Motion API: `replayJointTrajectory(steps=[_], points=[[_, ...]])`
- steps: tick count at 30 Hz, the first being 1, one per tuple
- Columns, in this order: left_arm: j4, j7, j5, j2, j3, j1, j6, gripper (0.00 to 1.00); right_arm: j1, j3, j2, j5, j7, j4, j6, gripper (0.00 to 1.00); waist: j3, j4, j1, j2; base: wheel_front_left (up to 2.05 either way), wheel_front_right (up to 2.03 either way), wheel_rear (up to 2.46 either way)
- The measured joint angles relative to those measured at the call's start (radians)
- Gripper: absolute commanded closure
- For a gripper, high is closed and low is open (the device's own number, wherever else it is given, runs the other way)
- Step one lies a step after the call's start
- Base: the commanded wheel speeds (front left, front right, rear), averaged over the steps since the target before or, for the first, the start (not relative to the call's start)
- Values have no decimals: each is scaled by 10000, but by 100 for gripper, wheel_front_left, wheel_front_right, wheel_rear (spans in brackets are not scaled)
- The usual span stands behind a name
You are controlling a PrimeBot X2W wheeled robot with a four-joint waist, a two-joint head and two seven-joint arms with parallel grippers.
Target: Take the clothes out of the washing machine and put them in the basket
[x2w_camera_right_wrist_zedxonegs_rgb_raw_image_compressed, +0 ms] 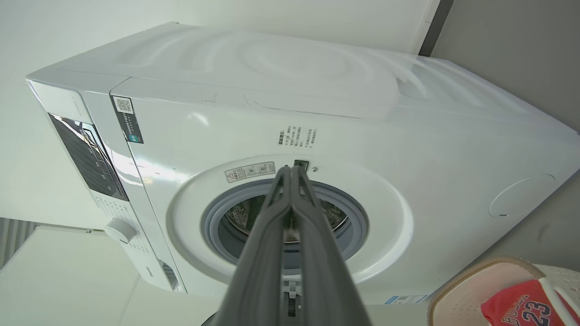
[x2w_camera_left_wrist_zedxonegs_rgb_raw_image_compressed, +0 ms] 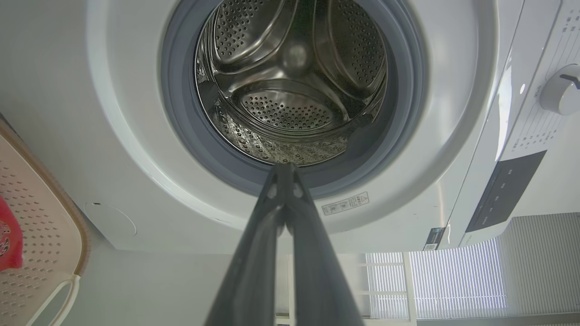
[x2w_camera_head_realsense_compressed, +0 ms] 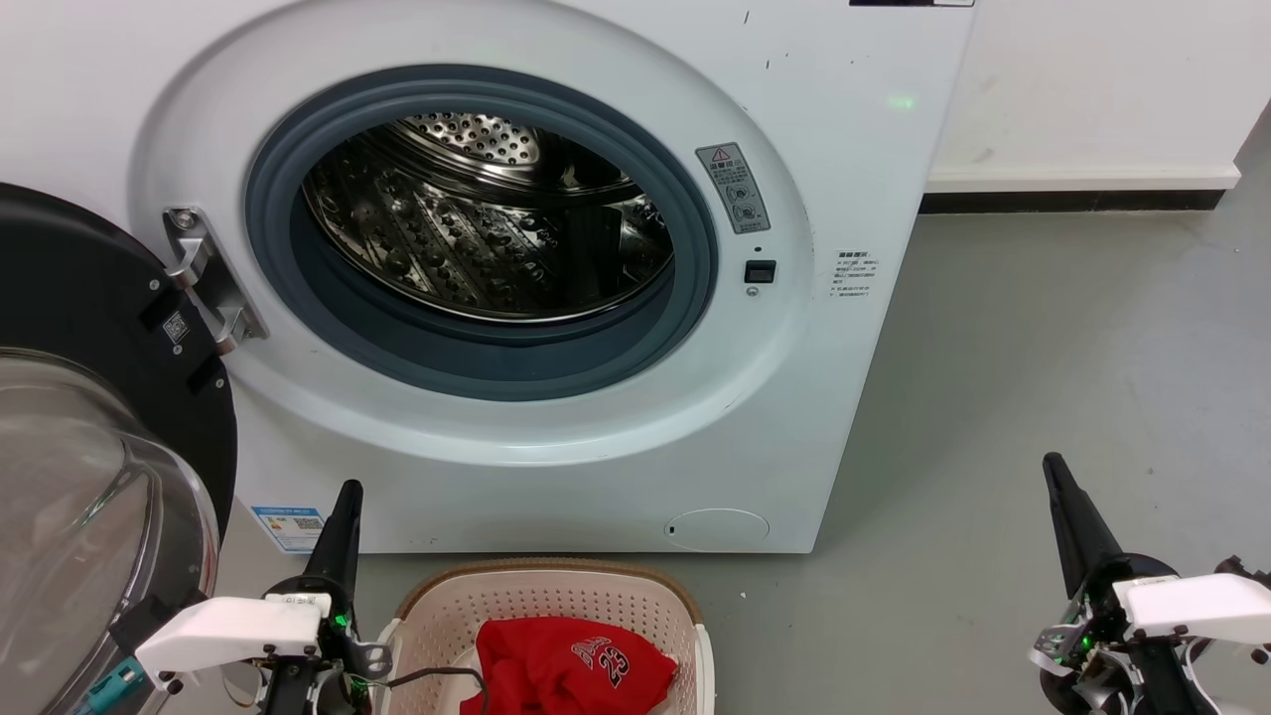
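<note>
The washing machine [x2w_camera_head_realsense_compressed: 556, 477] stands open ahead, its steel drum [x2w_camera_head_realsense_compressed: 487, 214] bare inside the grey seal, and its glass door [x2w_camera_head_realsense_compressed: 89, 467] is swung out to the left. The red clothes [x2w_camera_head_realsense_compressed: 571, 665] with a white "23" lie in the cream basket [x2w_camera_head_realsense_compressed: 556, 586] on the floor below the machine. My left gripper [x2w_camera_head_realsense_compressed: 348, 492] is shut, held just left of the basket with nothing in it. My right gripper [x2w_camera_head_realsense_compressed: 1053, 465] is shut too, far off to the right over the floor. The left wrist view looks into the drum [x2w_camera_left_wrist_zedxonegs_rgb_raw_image_compressed: 290, 90]; the right wrist view shows the clothes [x2w_camera_right_wrist_zedxonegs_rgb_raw_image_compressed: 525, 308] at its lower right.
Grey floor [x2w_camera_head_realsense_compressed: 1043, 377] spreads to the right of the machine up to a white wall with a dark skirting [x2w_camera_head_realsense_compressed: 1072, 199]. The open door takes up the space at my lower left.
</note>
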Motion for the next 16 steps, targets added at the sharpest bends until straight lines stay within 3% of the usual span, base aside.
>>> replayJointTrajectory(steps=[16], points=[[71,276,-1122,-38,119,-113,-136,100,-171,-155,13,1126,209,150,0,100,32,33,0,0,0,0,0]])
